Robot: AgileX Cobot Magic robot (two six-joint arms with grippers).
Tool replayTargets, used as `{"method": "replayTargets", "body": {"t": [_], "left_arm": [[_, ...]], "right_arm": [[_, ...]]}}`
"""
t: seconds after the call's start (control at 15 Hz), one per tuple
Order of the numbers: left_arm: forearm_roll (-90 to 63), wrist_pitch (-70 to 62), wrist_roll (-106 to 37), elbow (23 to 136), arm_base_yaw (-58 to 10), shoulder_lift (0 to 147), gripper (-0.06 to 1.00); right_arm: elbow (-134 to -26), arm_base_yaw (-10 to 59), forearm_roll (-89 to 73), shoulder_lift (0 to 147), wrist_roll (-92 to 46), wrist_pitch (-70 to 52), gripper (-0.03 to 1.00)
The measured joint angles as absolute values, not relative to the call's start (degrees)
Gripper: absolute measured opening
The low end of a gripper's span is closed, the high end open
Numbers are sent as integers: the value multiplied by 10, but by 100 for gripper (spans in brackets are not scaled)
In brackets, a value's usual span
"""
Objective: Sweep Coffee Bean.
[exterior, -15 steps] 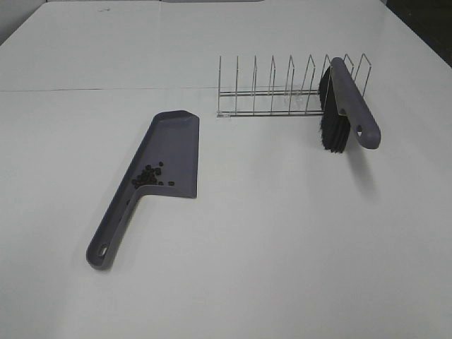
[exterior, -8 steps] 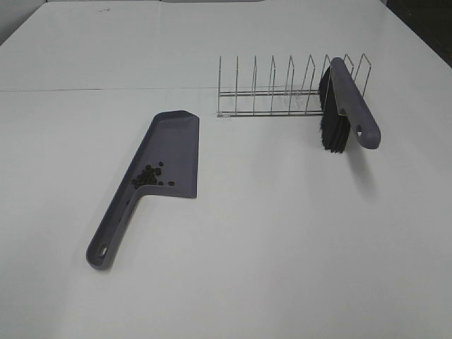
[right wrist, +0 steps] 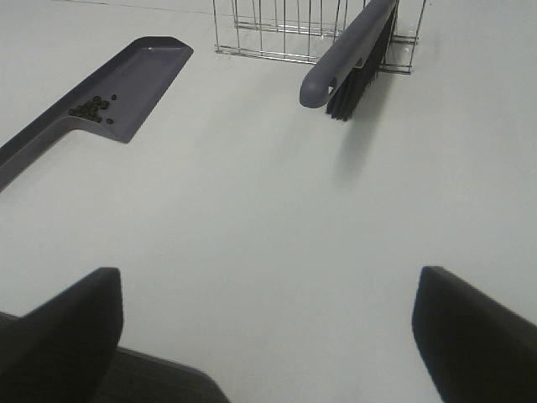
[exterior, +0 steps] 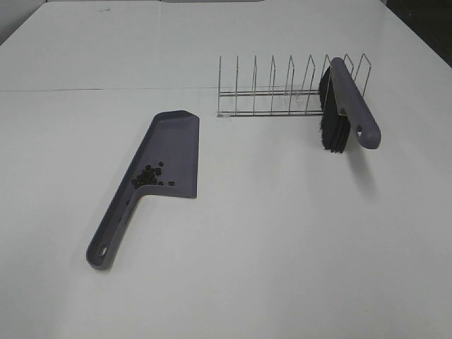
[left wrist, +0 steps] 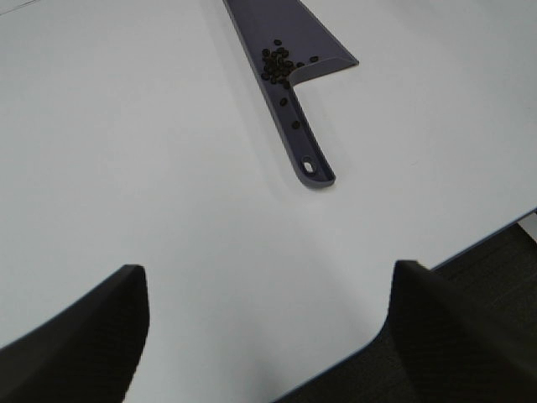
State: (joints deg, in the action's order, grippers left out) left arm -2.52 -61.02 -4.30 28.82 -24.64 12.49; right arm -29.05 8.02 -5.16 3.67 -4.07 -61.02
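A purple-grey dustpan (exterior: 167, 152) lies flat on the white table, its handle (exterior: 107, 240) toward the front left. The coffee beans (exterior: 147, 176) lie in a loose cluster in the pan near the handle; they also show in the left wrist view (left wrist: 278, 61) and the right wrist view (right wrist: 92, 108). A purple-handled brush (exterior: 351, 106) with black bristles (exterior: 332, 127) leans in the wire rack. My left gripper (left wrist: 268, 336) and right gripper (right wrist: 268, 336) are open, empty, back at the table's front edge, far from both tools. Neither gripper shows in the exterior view.
A wire dish rack (exterior: 282, 90) stands at the back centre-right, also in the right wrist view (right wrist: 285, 29). The table's front edge (left wrist: 470, 252) and dark floor show in the left wrist view. White table (exterior: 282, 233) lies between the tools.
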Motion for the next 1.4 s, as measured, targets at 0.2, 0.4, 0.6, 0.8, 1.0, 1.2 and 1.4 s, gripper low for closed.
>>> {"method": "replayTargets", "body": {"t": [0.2,0.4,0.6,0.8,1.0,1.2,1.4], "left_arm": [[-25,-610,-43,288,-246,123,72],[-26,-609,-45,288,-201,100,72],[-26,-608,-45,288,-100,58,72],[-26,-608,-45,288,-43,24,72],[-26,-608,-45,288,-32,-1,72],[-26,-608,-45,288,-32,-1,72],[-26,-608,-45,288,-32,-1,72]], "right_arm": [[-290,80,-52,37,-41,-610,80],[-290,77,-52,37,-41,-610,80],[-290,33,-52,37,-41,-610,80],[-290,17,-52,37,-41,-610,80],[-290,15,-52,37,-41,-610,80],[-290,15,-52,13,-41,-608,80],[-290,15,-52,-3,-41,-609,80]]}}
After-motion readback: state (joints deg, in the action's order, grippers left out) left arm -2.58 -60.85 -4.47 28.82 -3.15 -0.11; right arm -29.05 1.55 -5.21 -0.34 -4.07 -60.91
